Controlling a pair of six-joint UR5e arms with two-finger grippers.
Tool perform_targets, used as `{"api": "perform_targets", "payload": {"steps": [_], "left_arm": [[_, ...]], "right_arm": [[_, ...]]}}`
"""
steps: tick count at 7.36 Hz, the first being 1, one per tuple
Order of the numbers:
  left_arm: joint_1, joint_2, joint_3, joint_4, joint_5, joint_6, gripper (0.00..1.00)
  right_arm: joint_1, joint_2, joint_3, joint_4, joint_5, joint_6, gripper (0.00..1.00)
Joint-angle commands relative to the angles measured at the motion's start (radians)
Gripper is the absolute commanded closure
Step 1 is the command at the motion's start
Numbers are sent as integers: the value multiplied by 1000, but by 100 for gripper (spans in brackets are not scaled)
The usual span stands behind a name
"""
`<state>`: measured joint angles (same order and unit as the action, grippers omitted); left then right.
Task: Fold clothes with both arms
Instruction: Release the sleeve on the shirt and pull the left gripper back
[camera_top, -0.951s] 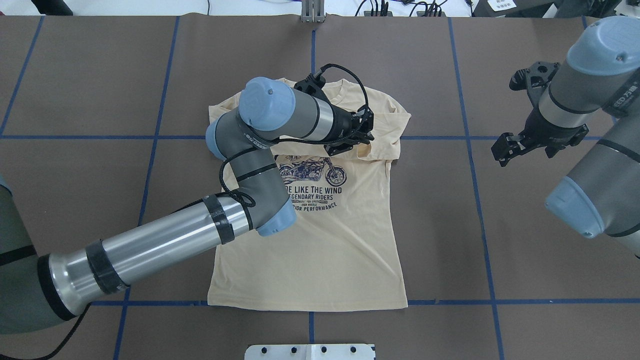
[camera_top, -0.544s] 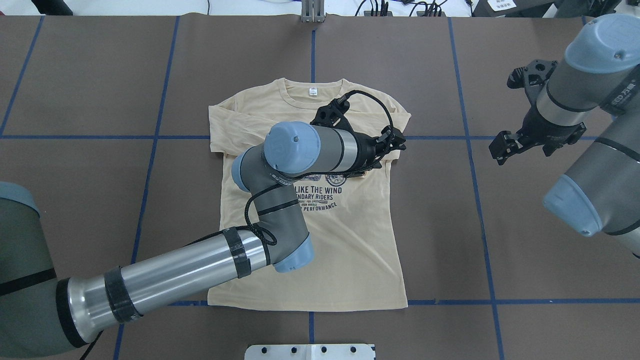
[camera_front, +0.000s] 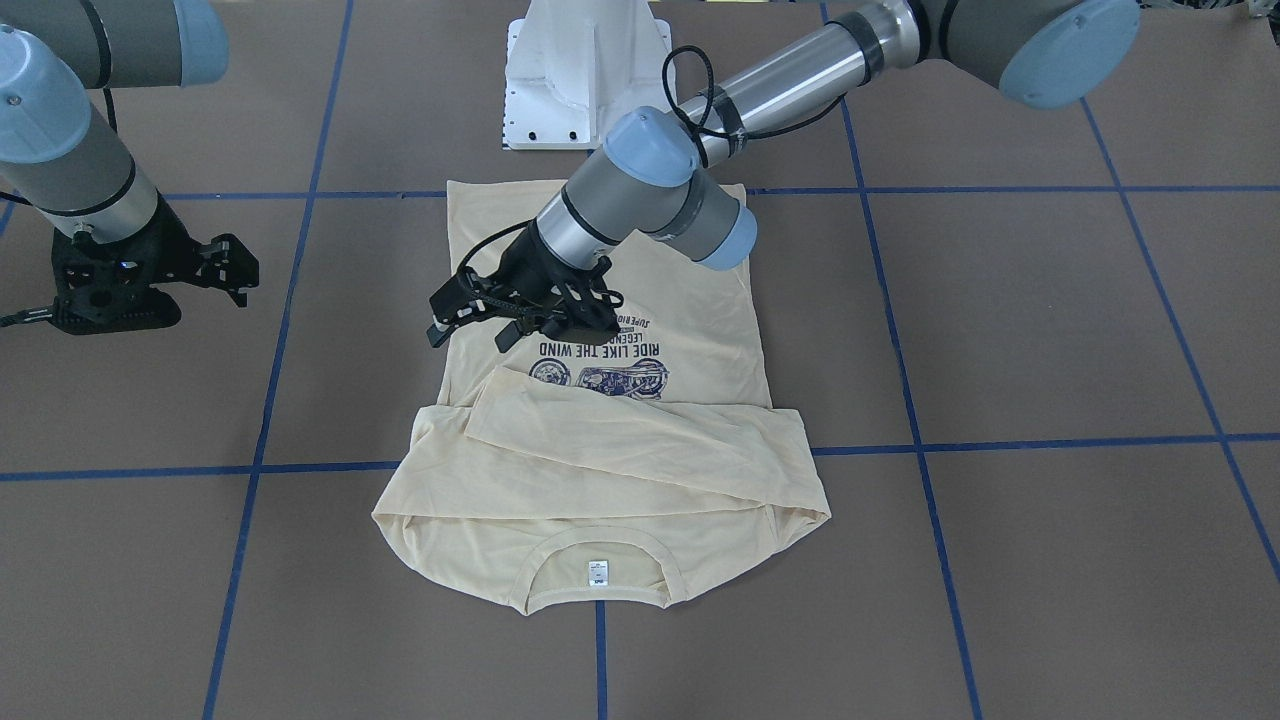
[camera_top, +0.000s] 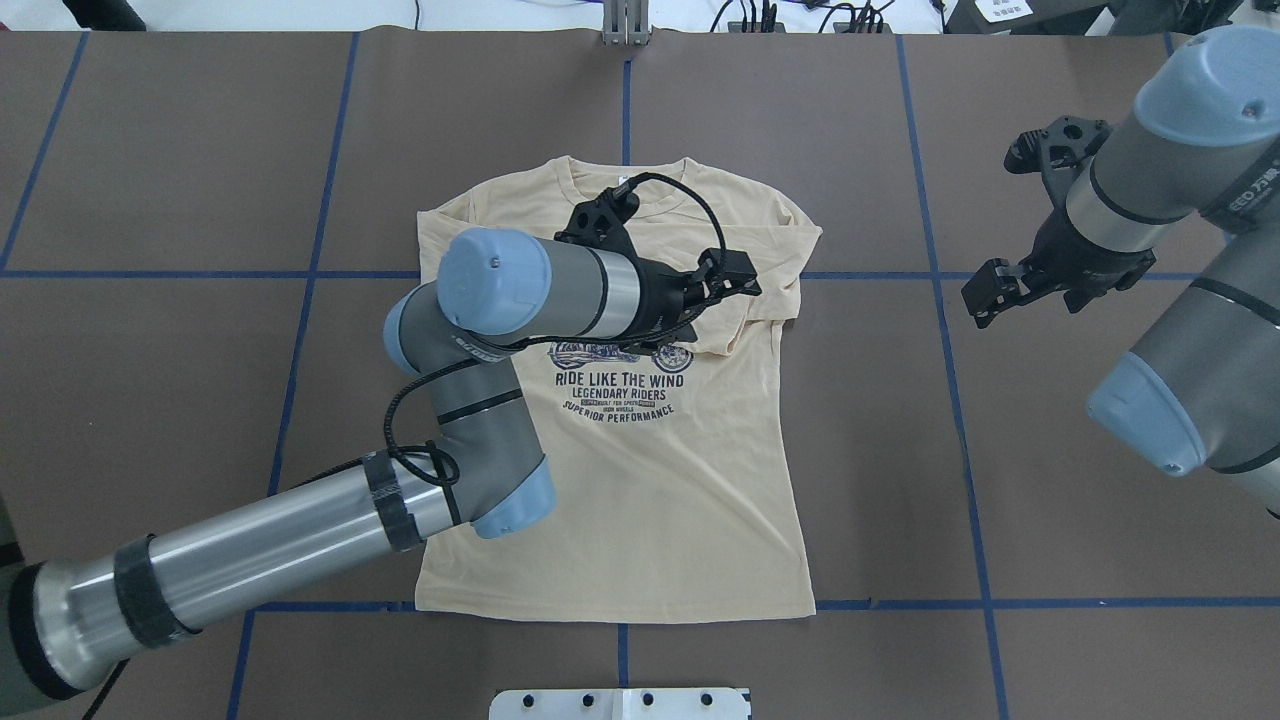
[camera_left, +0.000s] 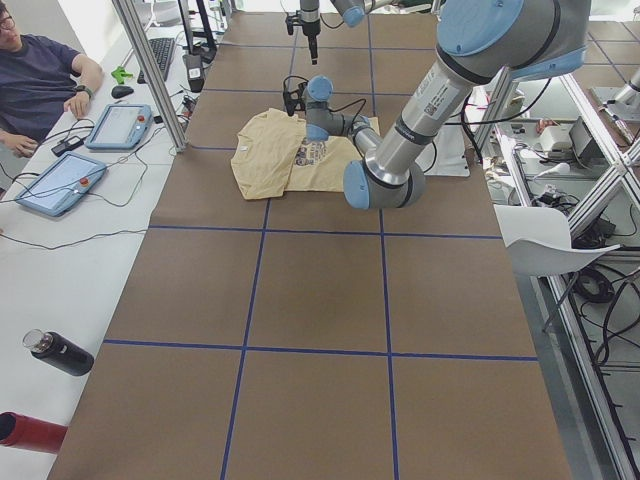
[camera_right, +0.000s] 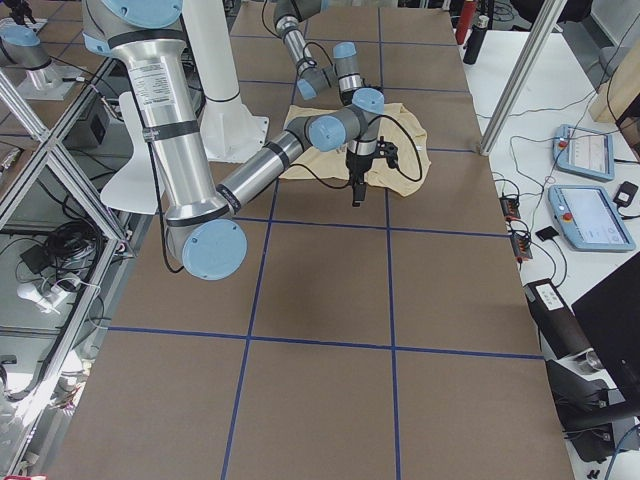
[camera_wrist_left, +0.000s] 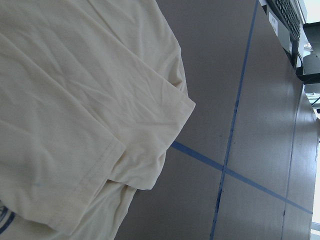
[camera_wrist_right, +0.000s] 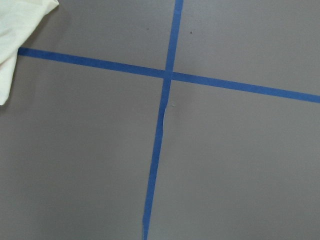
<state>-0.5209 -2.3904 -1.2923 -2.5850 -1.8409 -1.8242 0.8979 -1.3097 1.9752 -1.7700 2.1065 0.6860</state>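
The cream-yellow shirt (camera_top: 650, 480) lies face up on the brown table, hem toward the robot and neck label (camera_front: 598, 572) at the far end. Both long sleeves are folded across the chest (camera_front: 620, 430), just above the navy print (camera_top: 620, 380). My left gripper (camera_top: 738, 272) hovers over the shirt's chest and looks open, holding no cloth; its wrist view shows only the folded sleeve edge (camera_wrist_left: 100, 150) and the table. My right gripper (camera_top: 985, 290) hangs open over bare table to the right of the shirt, whose edge (camera_wrist_right: 15, 25) shows in a corner of its wrist view.
Blue tape lines (camera_top: 940, 300) grid the brown table cover. The white pedestal base (camera_front: 585, 75) stands at the robot's edge. A seated person (camera_left: 40, 80), tablets (camera_left: 120, 125) and a dark bottle (camera_left: 58, 355) are on a side bench.
The left arm swung right over the shirt, then drew back left; its gripper now sits over the chest. The right gripper drifted slightly left toward the shirt.
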Motion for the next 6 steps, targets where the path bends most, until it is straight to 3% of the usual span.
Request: {"api": "perform_targets", "payload": {"steps": [1,4,6], "left_arm": [[-25,127,-201,128,-37,2,0],[-36,279,-440,316,-78,121,0],[-37,391,-536,370,-83,201,0]], "right_arm": [[-66,-26,10,148,3,165,0],[-277,-158,25,517,-26,517,0],[-508,-174,40,563,-243,710,0]]}}
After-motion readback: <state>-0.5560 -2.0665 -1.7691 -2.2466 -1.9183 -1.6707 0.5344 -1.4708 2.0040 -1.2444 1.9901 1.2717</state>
